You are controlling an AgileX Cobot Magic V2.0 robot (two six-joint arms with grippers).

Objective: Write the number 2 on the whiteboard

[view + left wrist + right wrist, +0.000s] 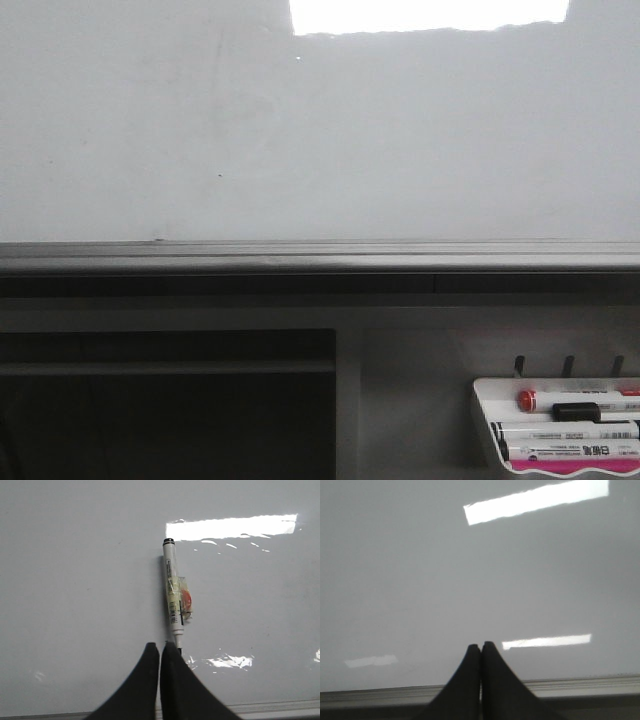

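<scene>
The whiteboard (320, 130) fills the front view above its one grey rail (320, 255); no written 2 can be made out on it, only one tiny dark speck (220, 176). The left gripper (160, 650) is closed on one white marker (173, 592), which points toward the board. The right gripper (481, 650) is closed and empty. Below the rail to the right, one white tray (485, 420) holds about four markers (570, 432).

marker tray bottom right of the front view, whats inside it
The tray holds a red-capped marker, a black-capped marker, more white markers and something pink at the bottom. Its right end is cut off by the picture's edge.
</scene>
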